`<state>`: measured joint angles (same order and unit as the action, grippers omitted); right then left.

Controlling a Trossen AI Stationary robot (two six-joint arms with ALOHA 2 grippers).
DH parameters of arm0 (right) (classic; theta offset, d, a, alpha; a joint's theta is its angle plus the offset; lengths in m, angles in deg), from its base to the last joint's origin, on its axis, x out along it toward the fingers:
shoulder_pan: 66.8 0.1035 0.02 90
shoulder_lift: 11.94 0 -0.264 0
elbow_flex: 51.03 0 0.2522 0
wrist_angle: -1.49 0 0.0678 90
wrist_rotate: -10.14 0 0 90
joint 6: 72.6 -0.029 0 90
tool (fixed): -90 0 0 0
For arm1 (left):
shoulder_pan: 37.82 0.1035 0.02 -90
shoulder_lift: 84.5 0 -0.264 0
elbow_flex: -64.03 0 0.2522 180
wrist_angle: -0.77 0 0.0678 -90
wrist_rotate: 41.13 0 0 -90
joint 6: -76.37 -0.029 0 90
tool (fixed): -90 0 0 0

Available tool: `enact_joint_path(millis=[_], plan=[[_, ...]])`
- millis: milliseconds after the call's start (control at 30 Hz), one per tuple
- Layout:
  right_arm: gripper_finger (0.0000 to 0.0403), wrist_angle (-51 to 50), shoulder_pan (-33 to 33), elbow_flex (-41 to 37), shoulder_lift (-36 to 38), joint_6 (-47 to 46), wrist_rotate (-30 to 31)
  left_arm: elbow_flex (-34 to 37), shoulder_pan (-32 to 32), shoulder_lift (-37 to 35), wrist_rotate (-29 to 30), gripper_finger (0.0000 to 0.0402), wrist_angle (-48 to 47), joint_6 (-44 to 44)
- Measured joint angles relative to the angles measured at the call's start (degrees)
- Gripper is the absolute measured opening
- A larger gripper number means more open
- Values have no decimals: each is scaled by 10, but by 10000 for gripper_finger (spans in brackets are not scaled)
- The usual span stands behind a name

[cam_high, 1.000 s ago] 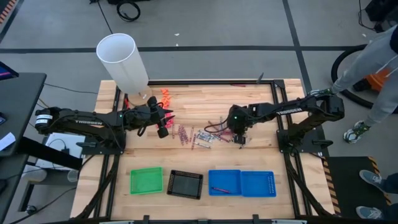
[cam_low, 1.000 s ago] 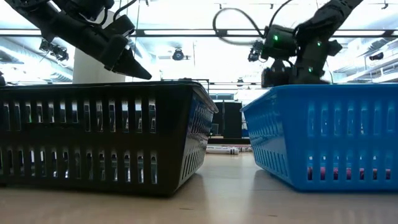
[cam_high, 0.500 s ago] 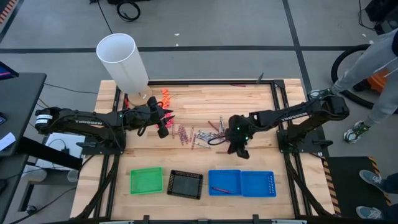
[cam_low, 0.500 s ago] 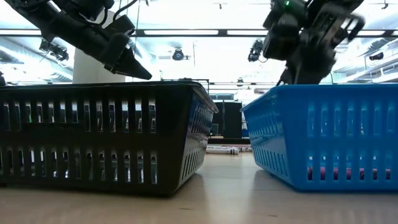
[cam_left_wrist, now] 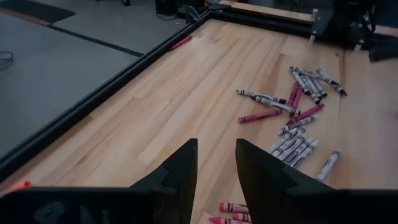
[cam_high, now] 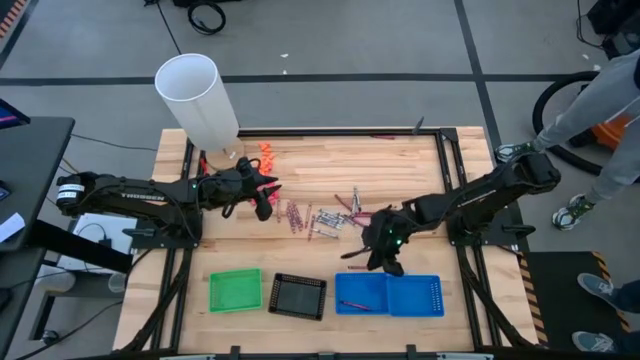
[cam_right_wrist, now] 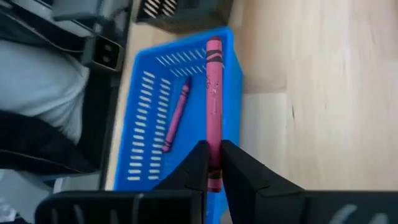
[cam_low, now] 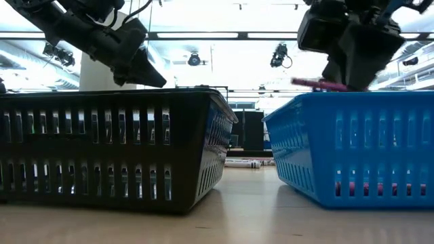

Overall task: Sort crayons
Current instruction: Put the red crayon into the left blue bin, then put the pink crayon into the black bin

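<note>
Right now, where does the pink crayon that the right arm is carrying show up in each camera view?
High view: the pink crayon sticks out beside the right gripper, just above the blue tray.
Low view: the crayon lies level over the tray's rim.
Left wrist view: not in it.
Right wrist view: the crayon is pinched between the jaws, above the tray.
Shared landmark: the blue tray.

Small thin crayons (cam_high: 318,219) are lying scattered mid-table on the long wooden table (cam_high: 330,160). Four perforated plastic sorting trays (cam_high: 325,294) are sitting side by side along the near edge; one crayon (cam_right_wrist: 176,115) is lying inside the third tray (cam_right_wrist: 142,112).
</note>
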<state>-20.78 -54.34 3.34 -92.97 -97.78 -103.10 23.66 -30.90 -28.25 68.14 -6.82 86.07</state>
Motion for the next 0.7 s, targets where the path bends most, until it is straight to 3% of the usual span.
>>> enact_joint_path(millis=[67, 333, 700], plan=[[44, 21, 15, -2, -17, -18, 6, 0, 0, 7, -2, 118, 2, 15], [48, 81, 67, -2, -81, -82, -1, 0, 0, 82, -111, 118, 7, 12], [109, 58, 76, -2, -60, -120, 68, -11, -11, 166, -172, 118, -16, 17]])
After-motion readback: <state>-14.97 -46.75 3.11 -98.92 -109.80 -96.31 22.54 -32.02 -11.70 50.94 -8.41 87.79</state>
